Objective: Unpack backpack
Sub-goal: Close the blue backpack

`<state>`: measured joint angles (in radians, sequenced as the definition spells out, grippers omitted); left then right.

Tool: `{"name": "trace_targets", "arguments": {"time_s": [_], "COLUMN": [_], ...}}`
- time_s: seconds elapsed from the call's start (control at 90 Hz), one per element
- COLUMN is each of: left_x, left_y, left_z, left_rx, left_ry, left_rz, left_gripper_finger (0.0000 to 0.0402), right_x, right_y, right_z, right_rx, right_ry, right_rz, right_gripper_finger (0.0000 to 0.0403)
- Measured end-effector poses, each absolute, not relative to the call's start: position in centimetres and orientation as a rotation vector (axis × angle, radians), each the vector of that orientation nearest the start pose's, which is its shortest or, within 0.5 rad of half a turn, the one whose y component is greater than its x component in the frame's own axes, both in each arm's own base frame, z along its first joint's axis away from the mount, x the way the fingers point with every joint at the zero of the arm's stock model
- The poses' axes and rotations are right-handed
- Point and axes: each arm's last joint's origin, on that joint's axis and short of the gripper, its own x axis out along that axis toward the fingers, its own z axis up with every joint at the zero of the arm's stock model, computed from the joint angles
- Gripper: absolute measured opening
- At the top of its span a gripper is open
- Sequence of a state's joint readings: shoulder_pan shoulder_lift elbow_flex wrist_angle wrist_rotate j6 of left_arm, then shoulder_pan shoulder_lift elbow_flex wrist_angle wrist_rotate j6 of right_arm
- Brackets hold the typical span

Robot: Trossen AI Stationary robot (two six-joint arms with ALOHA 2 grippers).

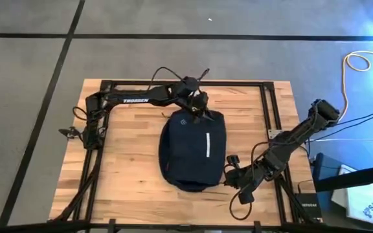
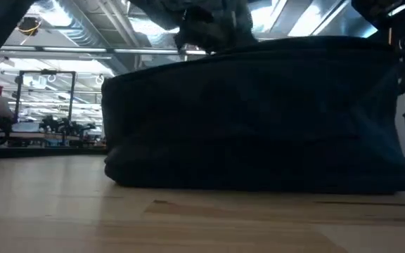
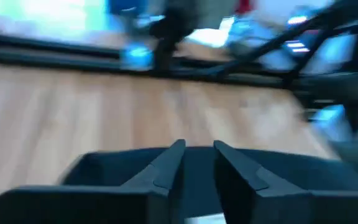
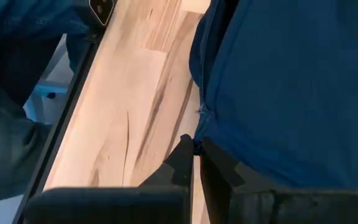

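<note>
The backpack (image 1: 193, 150) is shown still closed on the table (image 1: 128, 155); nothing is unpacked. Left end effector (image 1: 197, 111), nearly clenched, at 12 o'clock; right end effector (image 4: 194, 163) clenched at its edge, grasp indeterminate.

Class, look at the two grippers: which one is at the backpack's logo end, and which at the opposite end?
The left gripper sits at the backpack's logo end; the right gripper works at the opposite end's edge.
</note>
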<state>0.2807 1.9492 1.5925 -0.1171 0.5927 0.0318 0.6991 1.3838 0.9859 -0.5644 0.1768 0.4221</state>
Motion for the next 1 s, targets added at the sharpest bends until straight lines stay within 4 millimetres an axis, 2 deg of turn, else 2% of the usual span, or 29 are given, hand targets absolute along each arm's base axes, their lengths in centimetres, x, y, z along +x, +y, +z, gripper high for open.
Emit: {"name": "trace_targets", "arguments": {"time_s": [0.067, 0.133, 0.3, 0.4, 0.556, 0.756, 0.856, 1.0], "left_x": [43.8, 44.2, 46.4, 46.6, 46.5, 46.6, 46.3, 46.4], "left_y": [8.7, 5.5, -3.2, -6.7, -10.5, -14.7, -15.3, -14.8], "left_z": [28.6, 28.4, 24.3, 23.3, 22.5, 21.9, 21.6, 21.6], "left_rx": [-0.177, -0.154, -0.018, 0.057, 0.136, 0.186, 0.193, 0.164], "left_ry": [0.412, 0.442, 0.446, 0.450, 0.422, 0.284, 0.302, 0.318], "left_rz": [-0.395, -0.429, -0.346, -0.277, -0.132, -0.148, -0.169, -0.154], "left_gripper_finger": [0.0089, 0.0103, 0.0125, 0.0131, 0.0145, 0.0163, 0.0160, 0.0141], "right_x": [21.4, 21.5, 21.8, 21.8, 21.5, 21.8, 21.7, 21.7], "right_y": [17.3, 17.3, 17.0, 17.0, 16.8, 16.7, 16.7, 16.7], "right_z": [24.4, 24.5, 24.5, 24.5, 24.3, 24.4, 24.4, 24.4], "right_rx": [-0.024, -0.017, 0.015, 0.017, 0.003, 0.011, 0.010, 0.010], "right_ry": [0.952, 0.948, 0.943, 0.953, 0.984, 0.970, 0.971, 0.972], "right_rz": [0.284, 0.275, 0.258, 0.260, 0.255, 0.254, 0.254, 0.255], "right_gripper_finger": [0.0000, 0.0000, 0.0000, 0.0000, 0.0000, 0.0000, 0.0000, 0.0000]}}
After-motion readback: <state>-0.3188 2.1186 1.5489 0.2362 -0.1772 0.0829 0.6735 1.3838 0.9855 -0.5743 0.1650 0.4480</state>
